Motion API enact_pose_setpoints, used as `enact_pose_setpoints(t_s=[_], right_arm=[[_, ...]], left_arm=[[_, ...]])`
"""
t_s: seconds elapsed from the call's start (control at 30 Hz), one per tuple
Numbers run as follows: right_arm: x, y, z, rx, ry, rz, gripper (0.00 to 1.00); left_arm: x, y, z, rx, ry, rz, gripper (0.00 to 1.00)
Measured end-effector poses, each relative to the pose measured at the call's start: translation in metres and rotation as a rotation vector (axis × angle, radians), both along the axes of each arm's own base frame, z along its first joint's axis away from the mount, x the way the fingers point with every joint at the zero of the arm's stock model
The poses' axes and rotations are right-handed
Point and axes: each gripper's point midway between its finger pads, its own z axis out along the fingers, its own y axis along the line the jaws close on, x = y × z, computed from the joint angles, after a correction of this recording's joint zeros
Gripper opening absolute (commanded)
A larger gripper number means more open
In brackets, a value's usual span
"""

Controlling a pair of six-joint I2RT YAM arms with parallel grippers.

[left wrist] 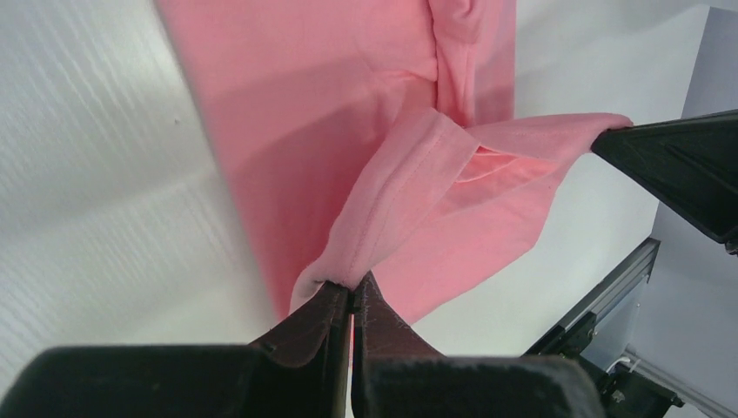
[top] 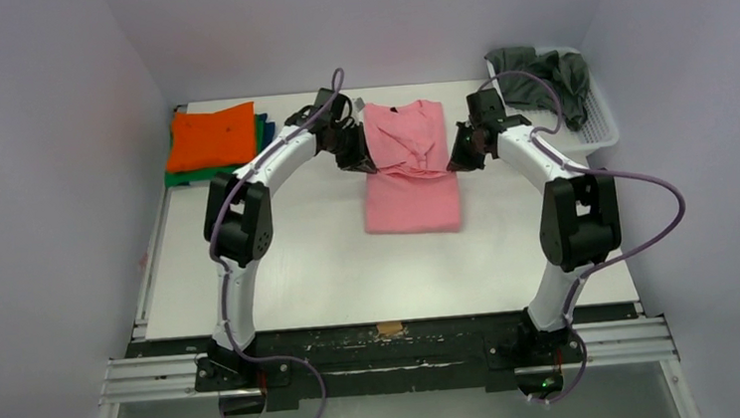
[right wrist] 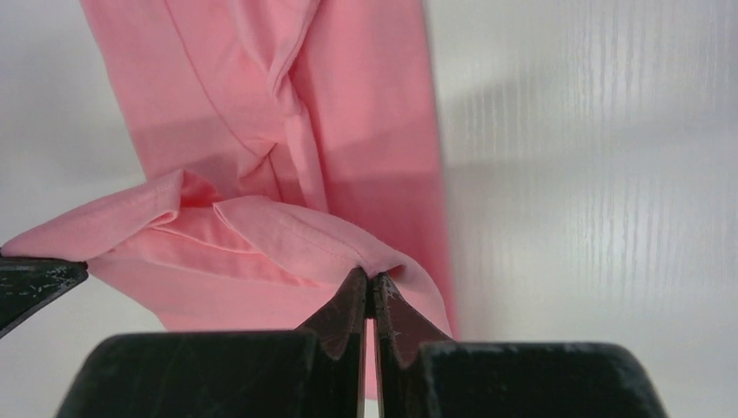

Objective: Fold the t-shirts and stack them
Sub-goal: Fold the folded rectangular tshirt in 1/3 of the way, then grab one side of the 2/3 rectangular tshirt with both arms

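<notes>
The left end effector [left wrist: 351, 294] and right end effector [right wrist: 372, 286] each clamp a lifted edge of the salmon pink t-shirt [top: 412, 191] on the desk [top: 291, 265]. Best to move both level and in step, so the fold lands square.

Mid-table taken by pink shirt [top: 412, 191]. One fold of it held taut between left gripper [left wrist: 352, 292] and right gripper [right wrist: 372, 283], both pinched tight on cloth, so no passage between them at that height. Bare table [top: 291, 265] on near side of shirt: wide lane, edge to edge. Strips either side of shirt open at table level, but left arm [top: 245, 194] and right arm [top: 564, 184] arch over them. Far-left corner blocked by orange shirt [top: 209, 137] stacked on green shirt [top: 199, 175]. Far-right corner blocked by basket [top: 601, 129] with grey shirt [top: 534, 64] draped in it. Walls [top: 54, 174] close in left, right and far side.
</notes>
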Motion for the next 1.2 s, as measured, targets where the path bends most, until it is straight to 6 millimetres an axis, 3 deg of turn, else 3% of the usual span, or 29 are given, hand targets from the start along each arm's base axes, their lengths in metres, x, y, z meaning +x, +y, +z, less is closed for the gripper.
enact_pose_setpoints(t_s=[0.13, 0.27, 0.33, 0.37, 0.4, 0.43, 0.47, 0.57, 0.67, 0.8, 1.0, 1.1, 1.2], right_arm=[[0.016, -0.003, -0.011, -0.004, 0.006, -0.005, 0.0], [0.027, -0.005, -0.023, -0.006, 0.013, -0.013, 0.02], [0.032, -0.006, -0.028, -0.007, 0.014, -0.018, 0.16], [0.035, -0.006, -0.03, -0.008, 0.015, -0.02, 0.32], [0.039, -0.007, -0.032, -0.007, 0.014, -0.024, 0.45], [0.044, -0.007, -0.034, -0.006, 0.012, -0.03, 0.53], [0.049, -0.008, -0.035, -0.005, 0.009, -0.035, 0.59], [0.058, -0.009, -0.035, -0.002, -0.007, -0.043, 0.67], [0.059, -0.01, -0.032, 0.0, -0.015, -0.046, 0.68], [0.043, -0.012, -0.023, 0.002, -0.027, -0.044, 0.67], [-0.031, -0.019, -0.017, 0.013, -0.002, -0.034, 0.66], [-0.063, -0.02, -0.025, 0.028, 0.03, -0.029, 0.67], [-0.09, -0.02, -0.041, 0.045, 0.075, -0.027, 0.65]], left_arm=[[0.014, -0.003, -0.004, 0.009, -0.012, -0.02, 0.01], [0.033, -0.003, -0.014, 0.01, -0.012, -0.029, 0.14], [0.043, -0.001, -0.021, 0.01, -0.01, -0.028, 0.24], [0.047, 0.0, -0.024, 0.01, -0.006, -0.026, 0.3], [0.051, 0.001, -0.028, 0.008, -0.003, -0.025, 0.42], [0.054, 0.002, -0.03, 0.005, 0.0, -0.025, 0.56], [0.056, 0.004, -0.032, 0.001, 0.002, -0.026, 0.63], [0.059, 0.01, -0.034, -0.005, 0.014, -0.021, 0.84], [0.058, 0.016, -0.029, -0.008, 0.006, -0.017, 0.87], [0.029, 0.029, -0.012, -0.009, 0.015, -0.018, 0.87], [-0.047, 0.046, 0.021, -0.061, 0.009, -0.013, 0.87], [-0.082, 0.05, 0.011, -0.072, 0.056, -0.003, 0.87], [-0.109, 0.047, -0.017, -0.044, 0.133, -0.004, 0.84]])
